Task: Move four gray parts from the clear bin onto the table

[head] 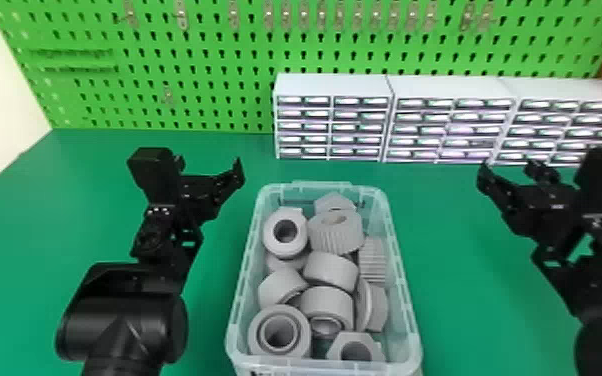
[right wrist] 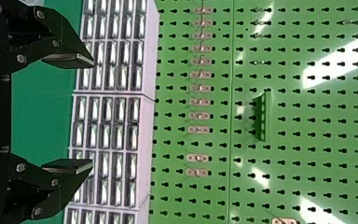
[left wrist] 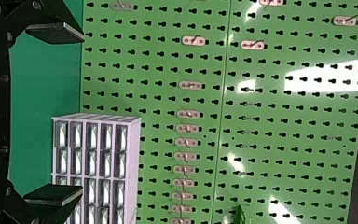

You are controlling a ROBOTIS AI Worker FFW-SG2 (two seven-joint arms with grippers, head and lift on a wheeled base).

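The head view shows a smooth green table (head: 207, 310) running back to a green pegboard (head: 190, 75) punched with keyhole slots, small metal hooks (head: 285, 15) along its top. White cabinets (head: 332, 85) of shiny-fronted drawers line up at right, before the board. At bottom centre sits the clear bin (head: 246, 280), translucent and round-cornered, with the gray parts (head: 330, 270) heaped inside: smooth rings, ribbed cylinders, six-sided pieces. The left gripper (head: 209, 167) is at centre left, the right gripper (head: 509, 172) toward the right edge; both are empty, the left with its flat black fingers spread wide, the right only part open.
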